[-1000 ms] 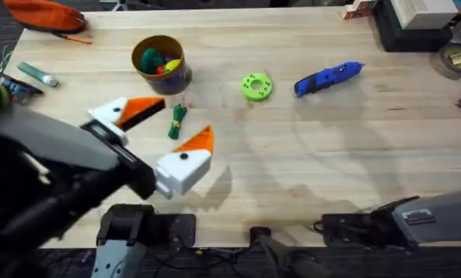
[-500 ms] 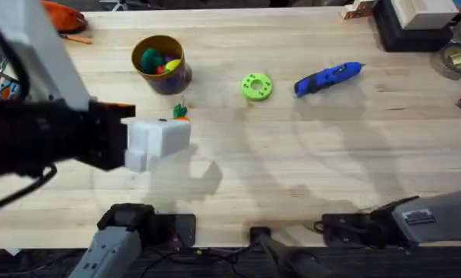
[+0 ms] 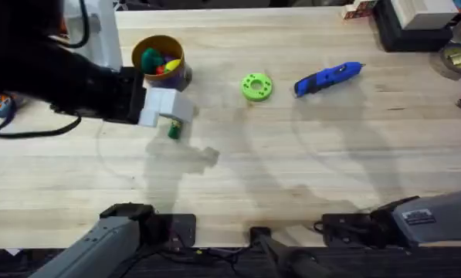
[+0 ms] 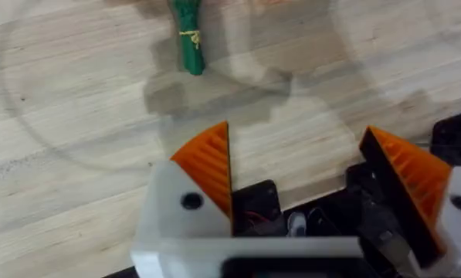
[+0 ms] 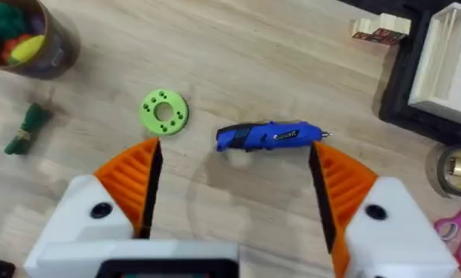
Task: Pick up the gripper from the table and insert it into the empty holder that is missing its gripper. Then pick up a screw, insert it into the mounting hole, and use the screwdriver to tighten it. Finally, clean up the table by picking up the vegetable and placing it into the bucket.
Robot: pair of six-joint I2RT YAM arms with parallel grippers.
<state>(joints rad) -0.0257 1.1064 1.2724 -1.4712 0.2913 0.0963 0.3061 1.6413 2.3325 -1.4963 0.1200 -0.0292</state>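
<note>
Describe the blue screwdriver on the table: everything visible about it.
The screwdriver is a slim, bright blue, pen-shaped tool that looks like plastic, with a thin metal tip at one end and small markings on its side. It lies flat on the wooden table, right of the lime-green disc and apart from it, its tip pointing away from the disc. Nothing touches it but the table.

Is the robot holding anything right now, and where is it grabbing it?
Nothing is held. The left hand is open over bare table, with the vegetable lying apart from it. The right hand is open too, and the screwdriver lies untouched on the table.
</note>
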